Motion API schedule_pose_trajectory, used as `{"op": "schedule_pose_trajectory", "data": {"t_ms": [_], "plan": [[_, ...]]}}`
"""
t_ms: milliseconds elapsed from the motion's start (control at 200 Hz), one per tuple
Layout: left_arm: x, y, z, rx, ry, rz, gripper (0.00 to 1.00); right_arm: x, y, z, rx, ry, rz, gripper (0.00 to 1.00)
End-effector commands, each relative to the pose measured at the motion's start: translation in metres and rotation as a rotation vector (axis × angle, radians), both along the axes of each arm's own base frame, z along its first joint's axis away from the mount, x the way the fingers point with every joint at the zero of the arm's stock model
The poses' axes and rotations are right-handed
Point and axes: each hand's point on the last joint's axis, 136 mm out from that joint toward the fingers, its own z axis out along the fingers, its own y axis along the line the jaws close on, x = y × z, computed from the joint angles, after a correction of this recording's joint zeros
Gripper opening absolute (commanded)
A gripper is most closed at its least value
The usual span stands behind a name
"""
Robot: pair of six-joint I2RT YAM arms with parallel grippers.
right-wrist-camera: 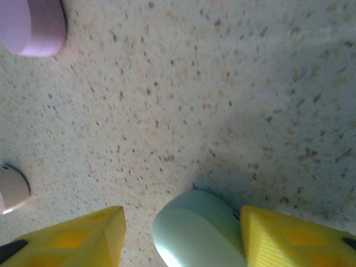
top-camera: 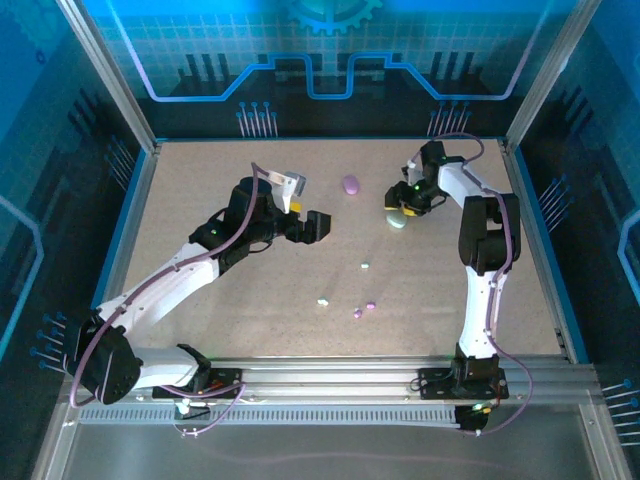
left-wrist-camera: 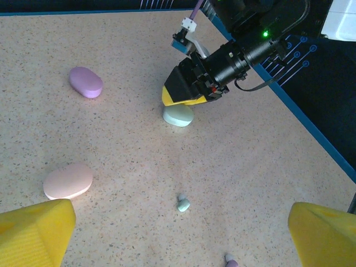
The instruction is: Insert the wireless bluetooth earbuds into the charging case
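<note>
A mint green charging case (right-wrist-camera: 194, 233) lies on the table between my right gripper's (right-wrist-camera: 182, 222) yellow fingers. The right finger (right-wrist-camera: 278, 239) touches the case, while a gap separates it from the left one, so the gripper stands open. From above, this gripper (top-camera: 400, 207) hovers over the mint case (top-camera: 397, 222). My left gripper (left-wrist-camera: 181, 236) is wide open and holds nothing. A mint earbud (left-wrist-camera: 183, 204) lies ahead of it and a purple earbud (left-wrist-camera: 231, 260) nearer. Several earbuds (top-camera: 365, 266) are scattered mid-table.
A purple case (top-camera: 350, 185) lies at the back centre, also seen as the purple case (left-wrist-camera: 86, 82) in the left wrist view. A pink case (left-wrist-camera: 68, 181) rests beneath the left gripper. Blue walls and metal posts border the speckled table (top-camera: 450, 290).
</note>
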Motion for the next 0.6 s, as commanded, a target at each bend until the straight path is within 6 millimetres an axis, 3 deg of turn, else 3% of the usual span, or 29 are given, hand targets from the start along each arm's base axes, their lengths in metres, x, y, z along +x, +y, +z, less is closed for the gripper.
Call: {"op": "schedule_pose_trajectory", "data": {"t_ms": [0, 225, 595], "plan": [[0.0, -0.002, 0.012, -0.03, 0.002, -0.008, 0.99, -0.02, 0.011, 0.013, 0.012, 0.002, 0.067, 0.58], [0.0, -0.003, 0.012, -0.03, 0.002, -0.011, 0.99, -0.031, 0.011, 0.007, -0.078, -0.019, 0.111, 0.62], [0.001, -0.003, 0.011, -0.024, 0.001, -0.009, 0.99, -0.029, -0.003, -0.01, -0.449, -0.02, 0.091, 0.63]]}}
